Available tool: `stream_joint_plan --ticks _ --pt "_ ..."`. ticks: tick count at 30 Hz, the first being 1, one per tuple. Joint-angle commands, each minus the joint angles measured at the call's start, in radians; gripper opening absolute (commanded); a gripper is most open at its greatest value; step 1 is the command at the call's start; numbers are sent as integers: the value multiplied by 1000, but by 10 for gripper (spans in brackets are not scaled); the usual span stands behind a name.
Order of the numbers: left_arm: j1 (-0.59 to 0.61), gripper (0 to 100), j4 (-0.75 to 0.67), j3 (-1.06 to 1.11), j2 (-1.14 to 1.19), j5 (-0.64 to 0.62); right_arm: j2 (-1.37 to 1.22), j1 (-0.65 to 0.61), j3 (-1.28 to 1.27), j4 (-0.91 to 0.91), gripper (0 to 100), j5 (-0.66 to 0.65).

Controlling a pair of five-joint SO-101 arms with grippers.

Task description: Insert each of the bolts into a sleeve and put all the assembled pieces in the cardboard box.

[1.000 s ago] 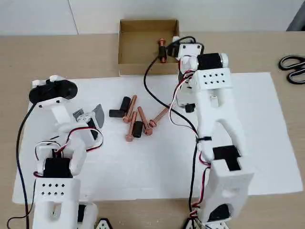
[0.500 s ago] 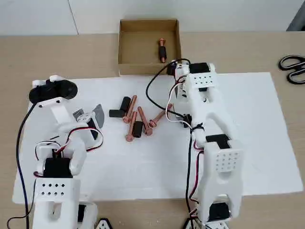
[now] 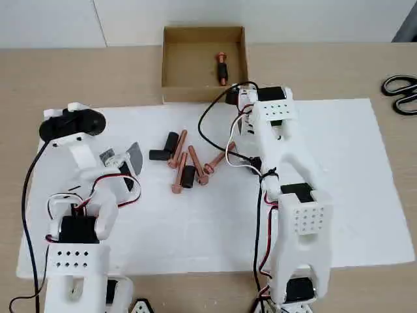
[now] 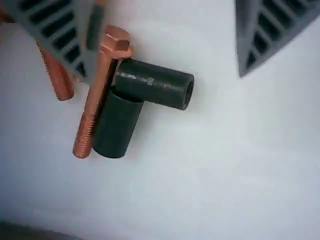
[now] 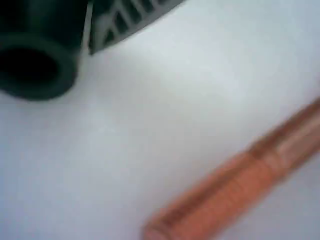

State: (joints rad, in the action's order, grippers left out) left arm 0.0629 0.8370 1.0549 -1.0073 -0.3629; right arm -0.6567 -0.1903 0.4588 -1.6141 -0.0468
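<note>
One assembled bolt-and-sleeve piece lies in the cardboard box. Several copper bolts and three black sleeves are scattered on the white paper. My left gripper hovers open just left of that pile. Its grey fingers flank two sleeves lying in an L with a bolt along them. My right arm stretches over the paper with its gripper low under it. The right wrist view has one grey finger, a sleeve end beside it and a bolt shank on the paper.
The white paper covers most of the wooden table. Black scissors lie at the far right edge. A black cable loops from the right arm over the paper near the box.
The right arm has drawn back from over the box to the paper, leaving the assembled piece in the box. The left arm has not moved.
</note>
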Motion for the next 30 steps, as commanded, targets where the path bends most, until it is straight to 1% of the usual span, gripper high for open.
stream_joint_plan --ticks 1,11,25,30 --pt "-6 179 -23 -5 -23 9 7 8 25 1 130 -26" --pt "-6 179 -23 -5 -23 9 82 7 31 4 130 -32" --pt "-9 179 -21 -5 -23 9 77 4 25 76 130 -28" --pt "-9 179 -21 -5 -23 9 7 4 25 76 130 -26"
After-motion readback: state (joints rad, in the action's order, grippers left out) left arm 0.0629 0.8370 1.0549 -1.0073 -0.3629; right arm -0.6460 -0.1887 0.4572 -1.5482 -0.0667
